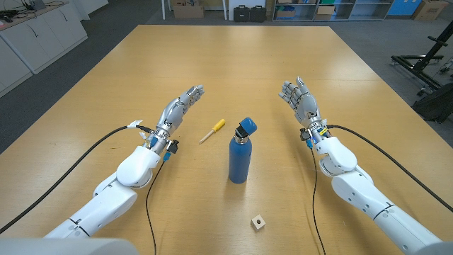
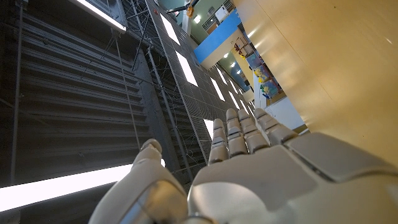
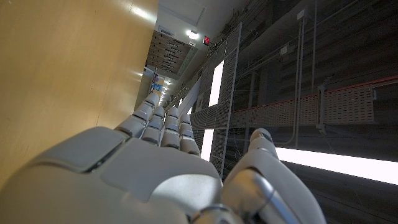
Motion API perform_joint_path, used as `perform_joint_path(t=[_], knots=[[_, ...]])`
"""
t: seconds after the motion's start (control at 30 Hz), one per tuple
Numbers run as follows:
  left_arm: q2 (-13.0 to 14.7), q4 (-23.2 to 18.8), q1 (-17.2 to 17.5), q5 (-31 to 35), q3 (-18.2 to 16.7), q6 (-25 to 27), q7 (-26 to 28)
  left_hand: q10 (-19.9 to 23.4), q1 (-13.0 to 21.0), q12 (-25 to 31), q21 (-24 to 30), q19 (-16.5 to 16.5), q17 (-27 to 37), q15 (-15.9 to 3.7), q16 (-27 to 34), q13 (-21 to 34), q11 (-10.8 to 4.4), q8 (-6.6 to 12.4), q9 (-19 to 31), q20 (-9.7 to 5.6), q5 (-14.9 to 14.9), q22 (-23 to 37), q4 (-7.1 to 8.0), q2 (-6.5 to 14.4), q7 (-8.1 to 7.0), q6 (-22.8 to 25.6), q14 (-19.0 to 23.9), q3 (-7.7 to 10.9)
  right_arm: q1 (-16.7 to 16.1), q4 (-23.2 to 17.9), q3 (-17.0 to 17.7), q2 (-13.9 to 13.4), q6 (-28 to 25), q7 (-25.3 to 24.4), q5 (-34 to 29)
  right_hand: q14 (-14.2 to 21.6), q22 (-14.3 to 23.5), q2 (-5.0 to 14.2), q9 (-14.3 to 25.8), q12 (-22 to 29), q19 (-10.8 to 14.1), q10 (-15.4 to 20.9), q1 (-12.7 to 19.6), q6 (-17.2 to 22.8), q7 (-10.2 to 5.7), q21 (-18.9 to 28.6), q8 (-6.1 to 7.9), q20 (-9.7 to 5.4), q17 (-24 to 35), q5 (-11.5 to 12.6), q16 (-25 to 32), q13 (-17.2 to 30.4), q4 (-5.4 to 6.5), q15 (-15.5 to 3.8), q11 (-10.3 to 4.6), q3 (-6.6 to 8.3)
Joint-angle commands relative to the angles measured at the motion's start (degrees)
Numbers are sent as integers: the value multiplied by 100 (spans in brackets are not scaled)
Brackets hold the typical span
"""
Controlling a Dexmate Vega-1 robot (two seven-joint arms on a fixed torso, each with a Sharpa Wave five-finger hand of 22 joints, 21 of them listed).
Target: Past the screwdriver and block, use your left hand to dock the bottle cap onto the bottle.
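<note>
Left hand (image 1: 178, 108): fingers extended and apart, holding nothing; it hangs over the table on the robot's left, fingertips directed away from the robot and slightly inward. The left wrist view (image 2: 249, 155) confirms straight fingers with nothing between them.
Nearest object to left hand: screwdriver (image 1: 211, 131), yellow handle, lying on the table just inward of the hand, long axis diagonal, handle end farther from the robot.
Bottle (image 1: 241, 157): blue, upright, at table centre, inward of the screwdriver and slightly nearer the robot than the left fingertips.
Bottle cap (image 1: 245, 128): blue with a black part, sitting on the bottle's neck, apparently tilted; whether it is fully seated cannot be told.
Governing relation: the cap lies to the right of the left hand, beyond the screwdriver; the reach is judged to run sideways over the screwdriver.
Block (image 1: 258, 223): small, pale, near the table's front edge, well clear of that path.
Right hand (image 1: 301, 99): fingers spread, holding nothing, roughly as near the cap as the left.
</note>
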Motion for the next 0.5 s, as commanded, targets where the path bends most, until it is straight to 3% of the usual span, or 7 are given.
perform_joint_path(t=[0.03,0.5], knots=[[-233,460,-161,-285,34,-135,-44,-6,-44,-10,-25,-11,8,-10,15,-2,0,0,14,-25,29,15,33,2,40,-5,-10,5,28,170,-27,30,66,90,23,30,17,56,17,11,32,1,-11,3,-17,0,-14,43,22,-24,43,15,9,14,0,-16],[-388,631,-202,-271,103,-209,89,37,-75,16,-20,-13,-4,-43,33,-8,-30,40,2,-65,41,12,27,24,26,64,23,6,220,552,-114,101,88,266,75,26,16,55,18,12,11,3,-13,16,-9,-23,-5,68,22,-24,41,14,10,24,-3,-20]])
